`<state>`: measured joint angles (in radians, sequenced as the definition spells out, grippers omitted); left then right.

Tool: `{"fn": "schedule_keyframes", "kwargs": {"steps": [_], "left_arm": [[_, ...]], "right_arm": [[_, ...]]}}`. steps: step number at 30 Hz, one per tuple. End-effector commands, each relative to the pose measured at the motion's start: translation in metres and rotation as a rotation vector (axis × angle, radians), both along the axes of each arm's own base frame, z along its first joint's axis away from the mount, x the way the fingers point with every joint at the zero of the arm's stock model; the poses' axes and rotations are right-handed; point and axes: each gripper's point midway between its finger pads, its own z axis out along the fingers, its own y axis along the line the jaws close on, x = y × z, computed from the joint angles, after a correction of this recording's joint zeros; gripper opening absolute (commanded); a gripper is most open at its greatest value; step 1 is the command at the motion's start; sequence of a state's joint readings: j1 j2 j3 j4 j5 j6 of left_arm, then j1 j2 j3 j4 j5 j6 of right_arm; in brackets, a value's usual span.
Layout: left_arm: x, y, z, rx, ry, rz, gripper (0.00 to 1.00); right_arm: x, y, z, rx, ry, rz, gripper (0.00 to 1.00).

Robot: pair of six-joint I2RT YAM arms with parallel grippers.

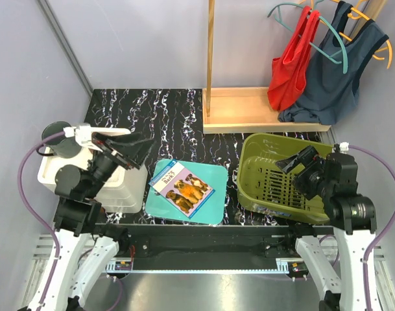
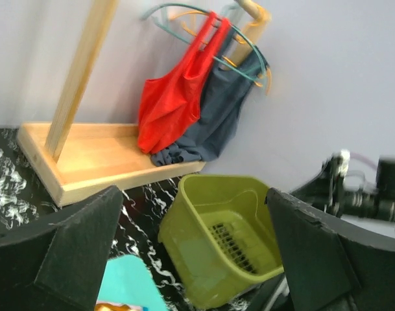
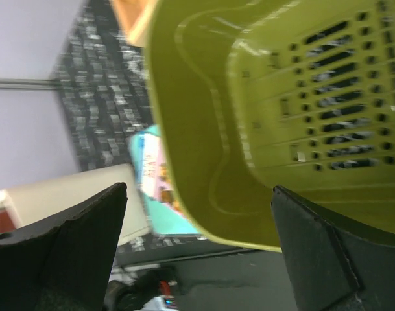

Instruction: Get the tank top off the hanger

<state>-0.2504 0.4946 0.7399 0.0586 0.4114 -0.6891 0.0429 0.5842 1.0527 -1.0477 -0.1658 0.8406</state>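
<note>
Jaws spread wide on both arms, closed on nothing. Below right jaws, green basket (image 1: 249, 175); below left jaws, white bin (image 1: 54, 172). Well ahead of right jaws, red tank top (image 1: 289, 65) and navy tank top (image 1: 333, 78) on hangers (image 1: 278, 7), long axis vertical, straps up, hems reaching wooden rack base (image 1: 242, 107).

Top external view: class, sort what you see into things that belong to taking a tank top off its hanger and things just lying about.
Belongs to the job: red tank top; dark blue tank top; teal plastic hanger; wooden clothes rack.

Just lying about: olive-green plastic basket; picture book; turquoise square mat under it; white plastic box.
</note>
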Motion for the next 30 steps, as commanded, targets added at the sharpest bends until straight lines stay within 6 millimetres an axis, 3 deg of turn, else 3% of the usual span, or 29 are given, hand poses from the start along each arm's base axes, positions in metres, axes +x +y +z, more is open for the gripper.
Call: {"fn": "schedule_keyframes", "kwargs": {"steps": [1,5,8,9,11,12,13,14,15,16,18,19,20,21,22,23,24,25,26,28,29,30], "left_arm": [[0.005,0.023,0.003,-0.071,0.285,0.146,0.99],[-0.014,-0.003,0.01,0.041,0.277,-0.042,0.99],[-0.027,-0.015,0.012,0.019,0.308,-0.147,0.99],[-0.031,-0.015,0.019,-0.006,0.285,-0.154,0.99],[-0.033,-0.018,0.015,-0.041,0.298,-0.178,0.99],[-0.035,-0.018,0.017,-0.049,0.275,-0.186,0.99],[-0.033,-0.019,0.013,-0.047,0.282,-0.186,0.99],[-0.033,-0.02,0.011,-0.039,0.288,-0.196,0.99],[-0.034,-0.02,0.012,-0.03,0.287,-0.199,0.99],[-0.03,-0.021,0.01,0.003,0.281,-0.193,0.99],[-0.03,-0.019,0.01,0.054,0.314,-0.184,0.99],[-0.022,-0.02,0.003,0.116,0.32,-0.178,0.99],[-0.023,-0.02,0.003,0.147,0.324,-0.183,0.99],[-0.029,-0.017,0.007,0.181,0.339,-0.183,0.99],[-0.027,-0.016,0.005,0.237,0.317,-0.177,0.99],[-0.024,-0.015,0.003,0.265,0.325,-0.174,0.99],[-0.026,-0.012,0.005,0.309,0.302,-0.167,0.99],[-0.025,-0.011,0.004,0.327,0.297,-0.163,0.99],[-0.025,-0.01,0.003,0.341,0.291,-0.158,0.99],[-0.024,-0.008,0.006,0.367,0.262,-0.152,0.99],[-0.024,-0.01,0.003,0.377,0.268,-0.171,0.99],[-0.025,-0.01,0.005,0.396,0.245,-0.175,0.99]], "right_arm": [[-0.009,-0.028,-0.009,-0.207,0.084,-0.019,1.0],[0.004,-0.026,0.016,-0.282,-0.002,0.072,1.0],[0.029,-0.023,0.033,-0.288,-0.028,0.084,1.0],[0.043,-0.023,0.031,-0.294,-0.006,0.094,1.0],[0.065,-0.026,0.056,-0.333,-0.075,0.093,1.0],[0.081,-0.028,0.056,-0.354,-0.06,0.093,1.0],[0.095,-0.035,0.066,-0.394,-0.086,0.064,1.0],[0.104,-0.042,0.091,-0.438,-0.142,0.044,1.0],[0.123,-0.05,0.091,-0.479,-0.118,0.016,1.0],[0.133,-0.056,0.122,-0.523,-0.193,-0.005,1.0],[0.161,-0.071,0.132,-0.587,-0.186,-0.063,1.0],[0.169,-0.076,0.163,-0.624,-0.26,-0.089,1.0],[0.177,-0.082,0.173,-0.647,-0.274,-0.11,1.0],[0.197,-0.093,0.169,-0.673,-0.244,-0.135,1.0],[0.201,-0.106,0.199,-0.693,-0.304,-0.179,1.0],[0.224,-0.113,0.192,-0.708,-0.276,-0.177,1.0],[0.231,-0.125,0.2,-0.736,-0.281,-0.208,1.0],[0.233,-0.132,0.229,-0.791,-0.339,-0.236,1.0],[0.256,-0.139,0.217,-0.824,-0.306,-0.233,1.0],[0.27,-0.153,0.243,-0.901,-0.371,-0.26,1.0],[0.29,-0.159,0.232,-0.913,-0.359,-0.246,1.0],[0.292,-0.17,0.25,-0.93,-0.41,-0.277,1.0]]}}
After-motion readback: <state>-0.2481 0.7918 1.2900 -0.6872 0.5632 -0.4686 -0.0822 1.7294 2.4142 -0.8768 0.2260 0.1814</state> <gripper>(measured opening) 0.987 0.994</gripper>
